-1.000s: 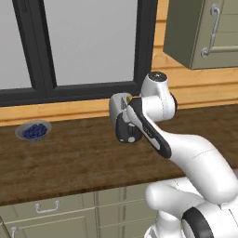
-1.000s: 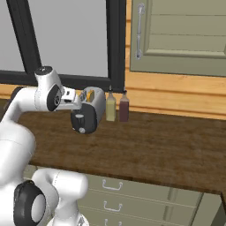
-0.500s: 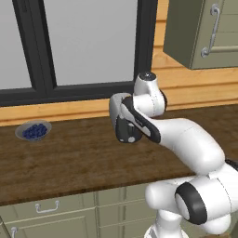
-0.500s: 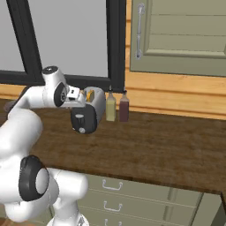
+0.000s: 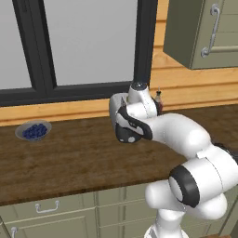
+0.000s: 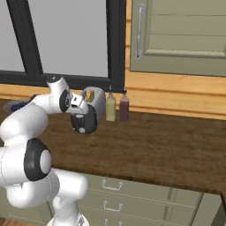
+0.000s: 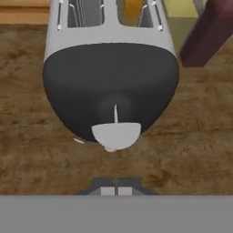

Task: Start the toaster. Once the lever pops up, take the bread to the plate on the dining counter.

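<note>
Over the last second we find the arm has moved forward and now lines its gripper (image 7: 116,189) up squarely with the black end panel of the toaster (image 6: 90,112), which stands on the kitchen counter (image 6: 167,150) beside 2 bottles (image 6: 117,107). We judge this the approach to press the lever (image 7: 116,134), seen as a pale tab low on the panel; toasting looks not yet started. The fingertips (image 7: 107,191) appear pressed together, holding nothing. The bread (image 6: 90,94) shows as an orange edge in 1 slot. The claw itself is masked by the wrist in the left base view.
</note>
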